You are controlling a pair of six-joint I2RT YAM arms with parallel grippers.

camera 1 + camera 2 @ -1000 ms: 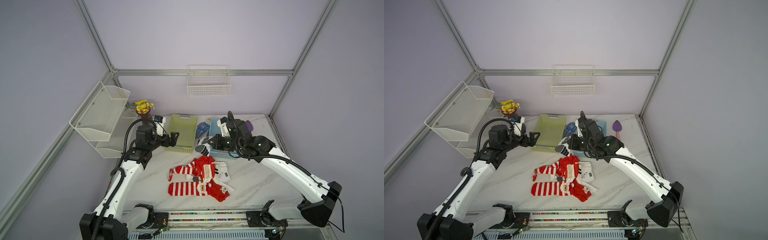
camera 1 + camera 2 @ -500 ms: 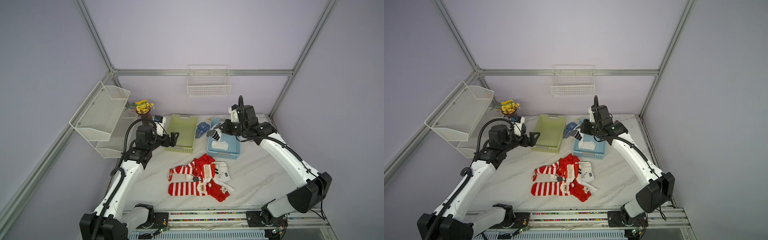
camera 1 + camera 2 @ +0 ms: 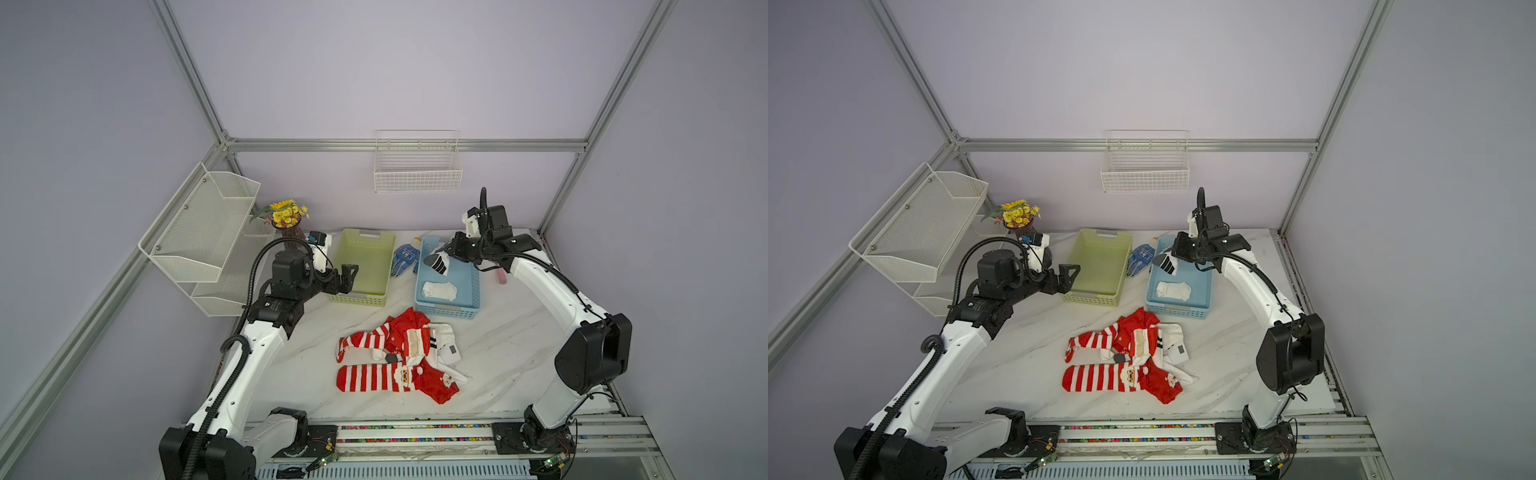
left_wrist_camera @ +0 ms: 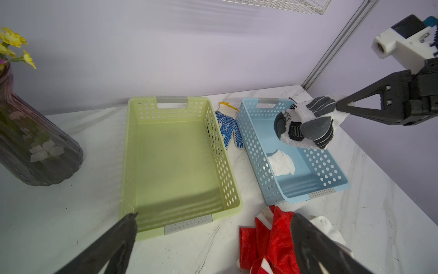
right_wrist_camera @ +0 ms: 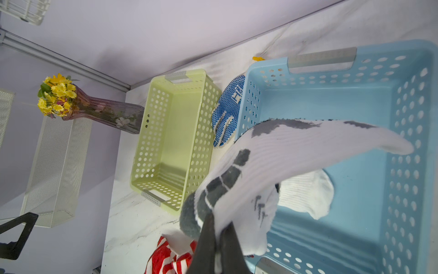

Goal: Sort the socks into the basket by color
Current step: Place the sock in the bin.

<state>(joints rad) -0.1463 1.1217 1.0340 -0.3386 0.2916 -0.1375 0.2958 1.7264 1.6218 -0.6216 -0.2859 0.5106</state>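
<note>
**Right arm has carried its sock from the pile to above the blue basket**

Since a second ago the right gripper (image 3: 448, 254) has swung away from the sock heap and now sits above the far half of the blue basket (image 3: 446, 311). The left arm has kept its pose.

The right jaws are pinched tight on the held sock (image 3: 436, 262), which is white with grey and black marks. In the right wrist view one end of the held sock (image 5: 284, 151) is caught between the fingertips and the rest arcs away from them. In the left wrist view it (image 4: 303, 128) dangles bunched just off the finger ends, clear of the basket floor.

Beneath the right gripper, toward the near end of the basket, a plain white sock (image 3: 439, 289) lies on the basket floor. Beyond the fingertips, just outside the basket wall, a blue dotted glove (image 3: 405, 259) lies on the table. The green basket (image 3: 357, 298) stands beyond the glove in the same direction. Back toward the right arm's base, the red socks (image 3: 374, 376), striped white and bearing Santa figures, lie in a heap on the table with white ones tangled in.

The left gripper (image 3: 349, 276) hangs with its jaws spread wide and nothing between them, at the near corner of the green basket. A vase of yellow flowers (image 3: 286, 216) stands off to its outer side.
</note>
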